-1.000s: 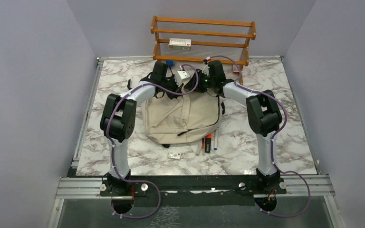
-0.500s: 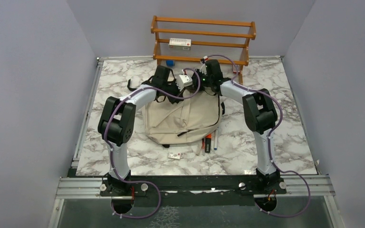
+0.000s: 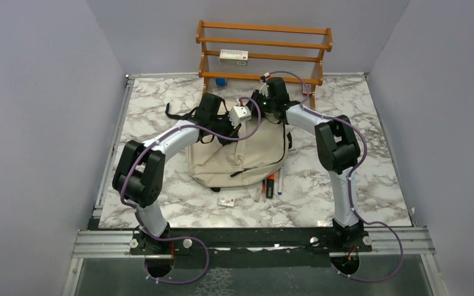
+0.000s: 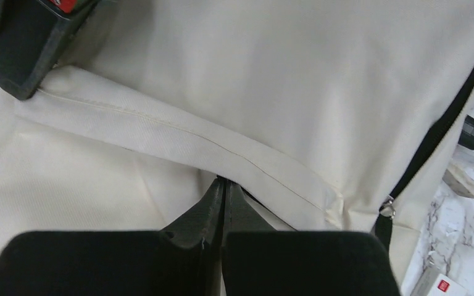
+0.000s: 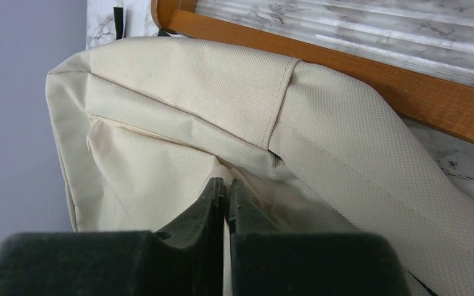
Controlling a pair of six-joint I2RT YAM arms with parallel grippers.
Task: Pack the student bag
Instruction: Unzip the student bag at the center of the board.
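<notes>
Student bag: where does it lie now, Jun?

Jun: On the middle of the desk, a little toward the far edge. Its top end is close to the wooden shelf that stands along that edge. Some pens lie just beside its bottom, on the near side.

Lena: And the two pincers?

Jun: The right one is at the top end of the bag, the left one about at its middle. The right gripper is almost fully closed, with a thin fold of the cream fabric between its fingers. The left gripper has its fingers pressed together at a seam flap. I judge that it draws the zipper pull along under the flap, but the pull is hard to see.

Lena: What can go wrong from here?

Jun: The hold is small and the fabric is smooth, so the fold may slip out if the left arm pulls the zipper too hard. If both pull toward the far edge, the bag can press on the shelf. If the whole bag is dragged, its bottom may push the pens away. Also the two wrists are near each other, so they could touch.
</notes>
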